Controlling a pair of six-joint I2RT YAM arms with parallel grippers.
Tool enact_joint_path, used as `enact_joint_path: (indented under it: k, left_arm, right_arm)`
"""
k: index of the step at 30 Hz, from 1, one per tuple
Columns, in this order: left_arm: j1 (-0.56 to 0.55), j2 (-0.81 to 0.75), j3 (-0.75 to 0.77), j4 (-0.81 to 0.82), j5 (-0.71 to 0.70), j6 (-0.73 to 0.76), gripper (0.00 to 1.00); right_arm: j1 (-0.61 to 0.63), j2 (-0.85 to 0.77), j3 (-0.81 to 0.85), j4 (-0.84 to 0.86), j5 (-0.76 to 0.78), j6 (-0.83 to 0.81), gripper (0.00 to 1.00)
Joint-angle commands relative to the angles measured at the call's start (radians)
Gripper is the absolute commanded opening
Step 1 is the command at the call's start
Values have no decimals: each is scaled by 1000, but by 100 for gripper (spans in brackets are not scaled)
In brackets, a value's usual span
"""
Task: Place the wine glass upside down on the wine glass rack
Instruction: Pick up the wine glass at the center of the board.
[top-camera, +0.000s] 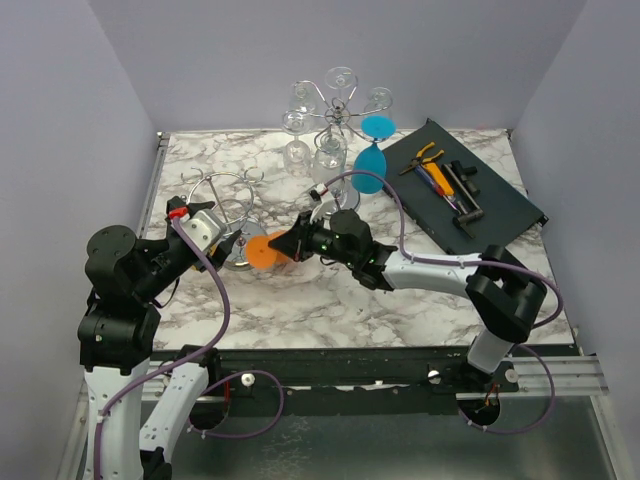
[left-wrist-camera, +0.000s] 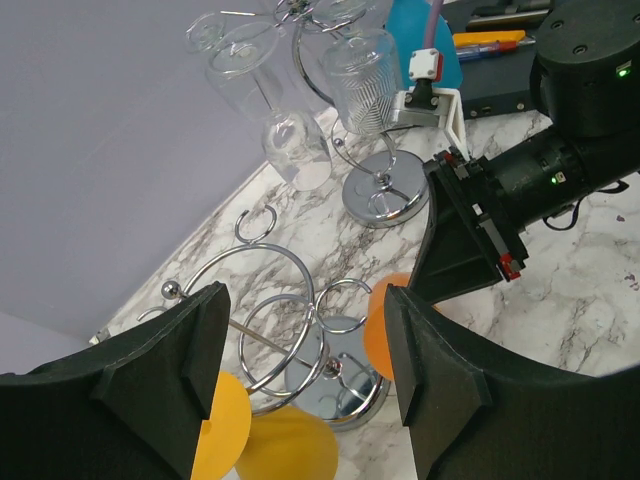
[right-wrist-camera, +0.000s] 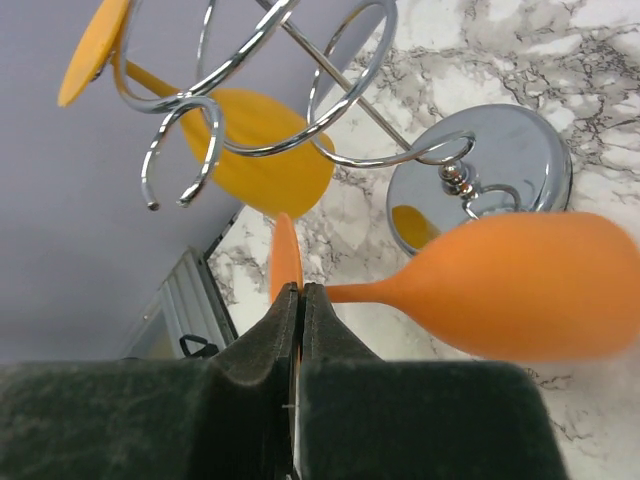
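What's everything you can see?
near chrome wire rack: one, silver, table's left
far chrome wire rack: one, silver, back
orange wine glass: one, orange, upside down beside near rack
yellow-orange wine glass: one, hanging on near rack
clear wine glasses: several, clear, far rack
blue wine glass: one, blue, far rack
dark tray of hand tools: one, black, right
marble table: one, white-grey
left hand: one, black, open
right hand: one, black, shut on orange glass's foot

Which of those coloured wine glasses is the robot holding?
The orange glass, pinched by its foot in the right gripper; the yellow glass hangs on the near rack, the blue glass on the far one.
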Motion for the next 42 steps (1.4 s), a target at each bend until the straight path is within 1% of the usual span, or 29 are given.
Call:
enact_joint_path:
  k: [1,5,10,18,23,34,42]
  left_arm:
    - [1,-6,5,8,-1,7,69]
    - [1,-6,4,7,7,4,69]
    - [0,-25,-18,5,11,0,69]
    - [1,-43,-17,2,23,-8,69]
    - [0,-57,-26,-12,25,8,69]
    - [1,-67,-33,-13,38,9,69]
    - [-1,-71,-34,-14,40,12,69]
  right_arm:
    - [20,-97,-14,-50,10,44,1]
    - [24,-159,-56,-77,-7,95,1]
    - [27,-208,-82,-56,-16,160,1]
    - [27,-159,-12,10,-19,316,1]
    - [28,-144,17,57,-2,342,1]
    - [31,-116,57,54,95,357,0]
    - [31,-79,84,77,122,402,1]
